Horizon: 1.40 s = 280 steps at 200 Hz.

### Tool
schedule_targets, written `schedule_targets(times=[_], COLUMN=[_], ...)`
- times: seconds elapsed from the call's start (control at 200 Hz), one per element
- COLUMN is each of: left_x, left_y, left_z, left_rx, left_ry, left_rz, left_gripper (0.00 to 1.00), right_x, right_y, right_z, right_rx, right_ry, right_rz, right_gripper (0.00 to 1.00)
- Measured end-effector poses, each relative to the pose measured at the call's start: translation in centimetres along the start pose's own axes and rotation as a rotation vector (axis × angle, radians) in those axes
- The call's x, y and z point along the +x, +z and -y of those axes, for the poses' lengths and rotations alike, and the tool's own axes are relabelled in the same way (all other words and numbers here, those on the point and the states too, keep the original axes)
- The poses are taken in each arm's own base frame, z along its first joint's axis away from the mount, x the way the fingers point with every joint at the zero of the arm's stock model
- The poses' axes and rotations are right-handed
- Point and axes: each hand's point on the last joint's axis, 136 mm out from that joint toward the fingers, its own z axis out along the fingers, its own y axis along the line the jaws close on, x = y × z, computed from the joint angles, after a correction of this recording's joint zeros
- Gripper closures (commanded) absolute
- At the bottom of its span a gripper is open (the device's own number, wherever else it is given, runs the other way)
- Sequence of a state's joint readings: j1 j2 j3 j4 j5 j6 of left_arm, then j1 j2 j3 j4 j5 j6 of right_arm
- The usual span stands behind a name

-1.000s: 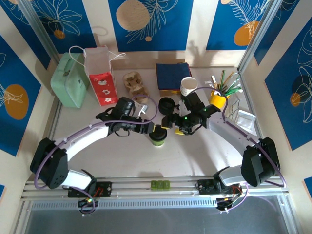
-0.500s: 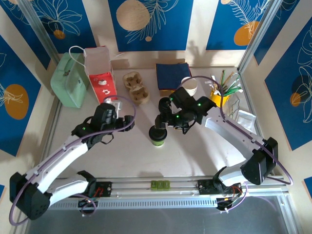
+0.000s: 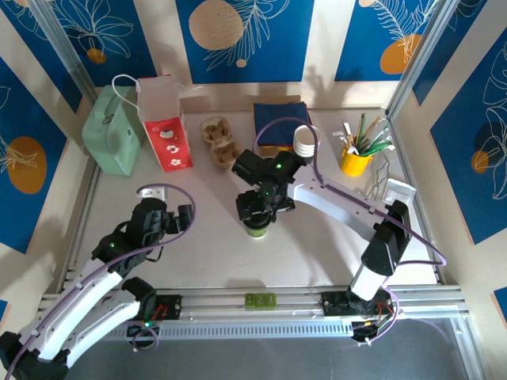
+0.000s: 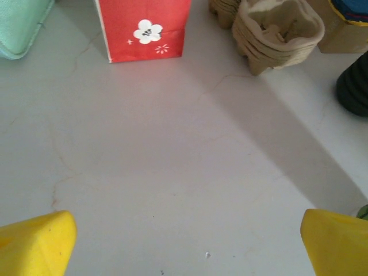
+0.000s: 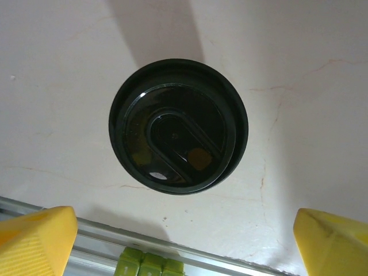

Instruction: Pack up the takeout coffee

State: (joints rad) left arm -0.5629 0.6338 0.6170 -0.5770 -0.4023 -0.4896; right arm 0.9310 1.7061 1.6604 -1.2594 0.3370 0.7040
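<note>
The takeout coffee (image 3: 255, 230) stands upright in the middle of the table, its greenish wall just showing below my right gripper (image 3: 256, 212). From the right wrist, its black round lid (image 5: 178, 135) sits on the cup, seen from straight above. My right gripper (image 5: 184, 241) hangs open over it, its yellow fingertips (image 5: 35, 240) wide apart and touching nothing. My left gripper (image 3: 161, 207) is well to the left of the cup. In its wrist view the left gripper (image 4: 184, 247) is open over bare table.
A red paper bag (image 3: 165, 127) (image 4: 144, 29) and a mint case (image 3: 111, 131) stand at the back left. Pulp cup carriers (image 3: 220, 138) (image 4: 276, 31), blue napkins (image 3: 281, 119), a cup stack (image 3: 303, 141) and a yellow cup of sticks (image 3: 356, 160) line the back.
My left gripper has opened and drawn back from the cup to the left. My right gripper has turned and risen a little above the lidded cup, opening slightly more.
</note>
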Motion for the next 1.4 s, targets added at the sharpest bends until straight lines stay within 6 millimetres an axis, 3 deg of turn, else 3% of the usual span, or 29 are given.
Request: schedule_targets(times=[0.26,0.455,1.401], left_x=[0.8,2.0,3.4], left_y=[-0.9,-0.5,0.4], left_z=[-1.8,-2.2,-2.5], left_rx=[-0.039,-0.054,-0.069], left_ry=[-0.007,0.001,0.011], left_rz=[0.037,0.014,-0.024], left_gripper=[0.01,0.01,0.01], right_x=[0.2,0.0,-1.2], right_y=[1.8,2.4,4.7], right_z=[-0.6,-1.2,-0.8], right_rx=[0.061,0.051,0.050], right_ry=[-0.022,-0.018,0.033], right_rz=[-0.064,-0.084,-0.143], right_gripper=[0.02,0.04,0.18])
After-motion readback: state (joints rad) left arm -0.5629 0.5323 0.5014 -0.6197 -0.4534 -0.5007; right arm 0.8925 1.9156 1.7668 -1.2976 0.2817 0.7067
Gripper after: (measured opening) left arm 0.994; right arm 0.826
